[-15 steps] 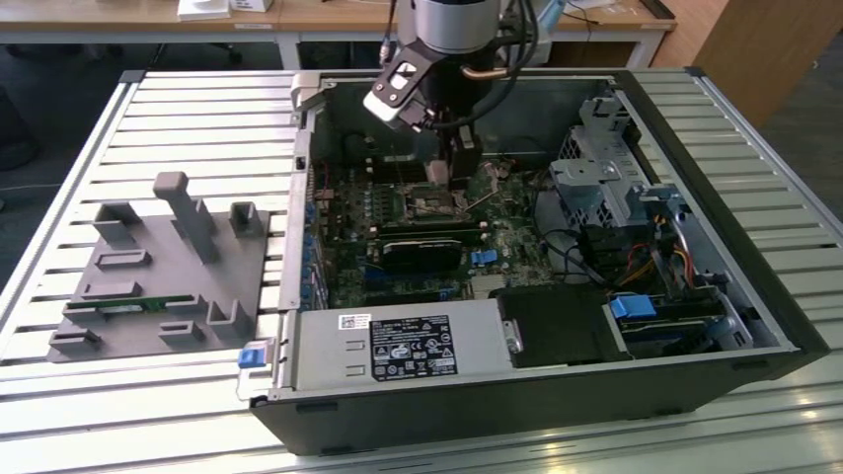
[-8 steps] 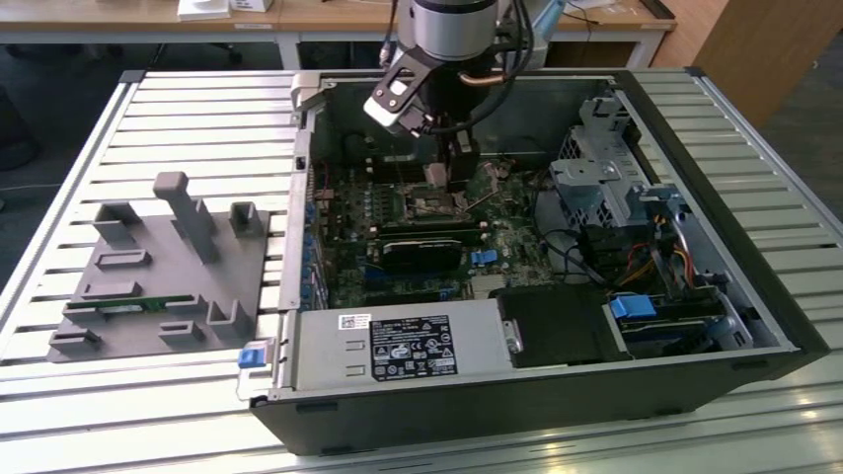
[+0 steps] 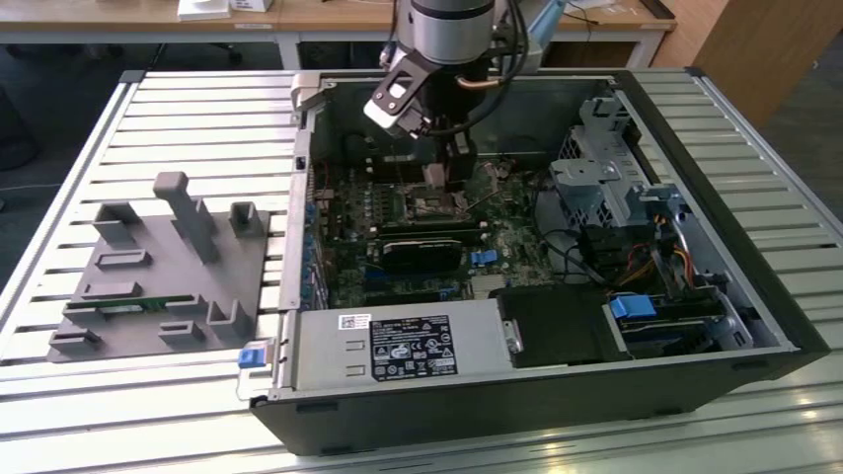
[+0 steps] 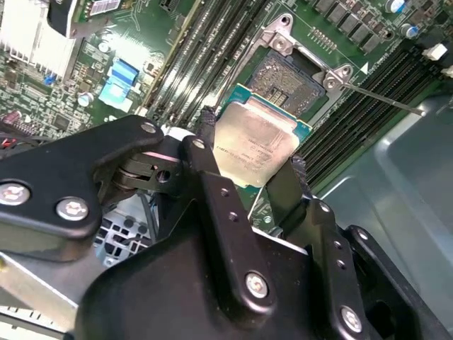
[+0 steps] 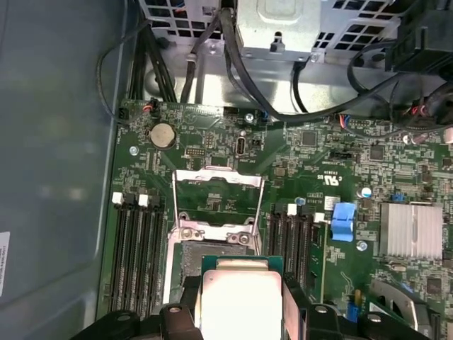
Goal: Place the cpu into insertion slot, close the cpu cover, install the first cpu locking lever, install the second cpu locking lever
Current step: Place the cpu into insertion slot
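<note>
Second wrist view showed the fingers pinching the cpu by 2 opposite edges, held flat, seemingly just above the slot. First wrist view showed the cover raised to admit it.

A ribbed grey metal counter carries an open black computer case at the centre of the exterior view. A grey plastic fixture with upright blocks lies at centre left. A labelled silver power supply box fills the case's lower part. The first wrist view shows a round silver coin battery and a silver finned heat sink.
</note>
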Robot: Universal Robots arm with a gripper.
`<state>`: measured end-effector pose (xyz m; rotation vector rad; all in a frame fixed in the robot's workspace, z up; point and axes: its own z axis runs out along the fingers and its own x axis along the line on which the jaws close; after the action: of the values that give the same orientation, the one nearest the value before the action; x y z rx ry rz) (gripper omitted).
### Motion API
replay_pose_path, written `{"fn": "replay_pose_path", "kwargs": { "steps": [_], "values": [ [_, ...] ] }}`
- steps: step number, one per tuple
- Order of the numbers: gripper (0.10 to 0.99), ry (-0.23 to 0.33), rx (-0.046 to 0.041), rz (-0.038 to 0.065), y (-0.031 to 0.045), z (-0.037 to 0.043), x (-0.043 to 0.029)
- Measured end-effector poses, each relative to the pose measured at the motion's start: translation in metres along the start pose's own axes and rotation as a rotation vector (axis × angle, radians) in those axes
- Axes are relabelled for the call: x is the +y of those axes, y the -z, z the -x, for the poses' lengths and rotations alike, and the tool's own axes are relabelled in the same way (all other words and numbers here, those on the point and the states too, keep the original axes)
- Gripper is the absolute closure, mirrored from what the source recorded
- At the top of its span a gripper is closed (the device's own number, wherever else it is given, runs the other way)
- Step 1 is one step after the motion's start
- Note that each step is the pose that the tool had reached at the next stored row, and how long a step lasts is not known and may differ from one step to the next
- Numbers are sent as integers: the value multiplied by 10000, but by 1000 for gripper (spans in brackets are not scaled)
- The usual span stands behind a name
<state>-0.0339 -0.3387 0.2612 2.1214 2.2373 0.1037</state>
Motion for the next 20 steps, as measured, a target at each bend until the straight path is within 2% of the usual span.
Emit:
{"fn": "replay_pose_path", "kwargs": {
  "steps": [20],
  "values": [
    [545,-5,-4,-3,-76,0,-7]
  ]
}}
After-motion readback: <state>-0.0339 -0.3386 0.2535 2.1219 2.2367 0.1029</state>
